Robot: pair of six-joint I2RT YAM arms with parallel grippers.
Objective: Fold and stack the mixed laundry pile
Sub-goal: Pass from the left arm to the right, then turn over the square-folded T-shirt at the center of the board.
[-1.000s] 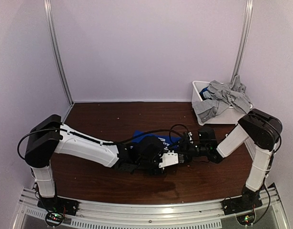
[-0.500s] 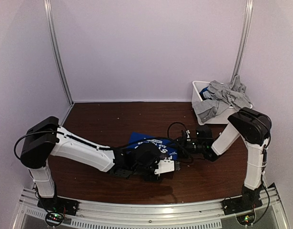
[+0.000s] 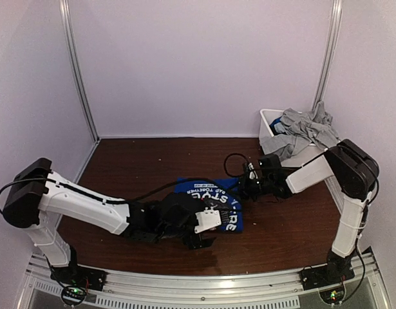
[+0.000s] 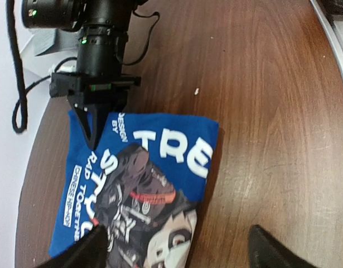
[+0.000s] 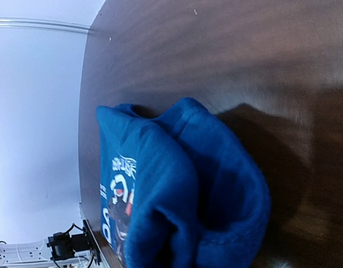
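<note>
Dark wooden desk [image 3: 140, 161] between lilac walls [image 3: 198, 64], a blue shirt [image 3: 207, 188] lying mid-desk.
The white bin [image 3: 267, 119] at the far right corner holds heaped grey garments [image 3: 304, 132]. The right hand [image 4: 93, 137], pressed together, pinches the blue shirt's far edge; the left hand [image 4: 179, 251] is spread wide over its printed near part, holding nothing.

One blue garment [image 3: 207, 191] on the desk, one bin [image 3: 266, 122]
</note>
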